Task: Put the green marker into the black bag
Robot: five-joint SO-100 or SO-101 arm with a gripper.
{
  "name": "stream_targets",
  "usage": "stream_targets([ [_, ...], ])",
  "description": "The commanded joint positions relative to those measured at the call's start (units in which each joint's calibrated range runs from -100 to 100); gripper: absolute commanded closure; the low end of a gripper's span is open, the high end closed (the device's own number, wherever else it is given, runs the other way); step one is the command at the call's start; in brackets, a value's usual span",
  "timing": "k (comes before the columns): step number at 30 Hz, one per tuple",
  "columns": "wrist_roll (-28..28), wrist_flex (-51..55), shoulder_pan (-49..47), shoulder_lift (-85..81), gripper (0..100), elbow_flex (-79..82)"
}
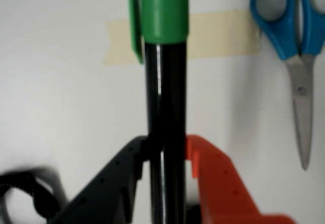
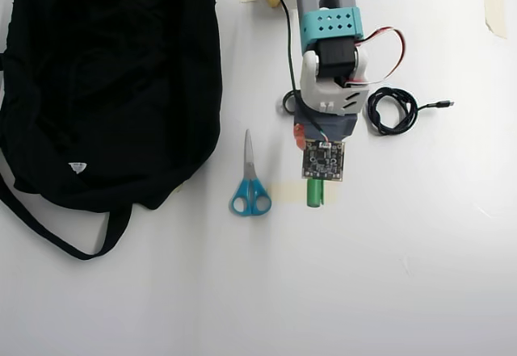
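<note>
In the wrist view the green marker stands straight up the middle of the frame, its dark barrel below and its bright green cap at the top. My gripper is shut on the barrel, with the black finger on the left and the orange finger on the right, both touching it. In the overhead view only the green cap shows, sticking out below the wrist's circuit board. The black bag lies far to the left there, its strap trailing toward the bottom.
Blue-handled scissors lie between the bag and the marker. A strip of beige tape is on the white table under the cap. A coiled black cable lies to the right of the arm.
</note>
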Motion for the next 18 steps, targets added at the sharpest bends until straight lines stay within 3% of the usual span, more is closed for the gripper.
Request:
stream_targets([
  [1,0.12,-0.60,0.27,-6.19,98,0.48],
  [18,0.12,3.10,5.81,-11.00,98,0.30],
])
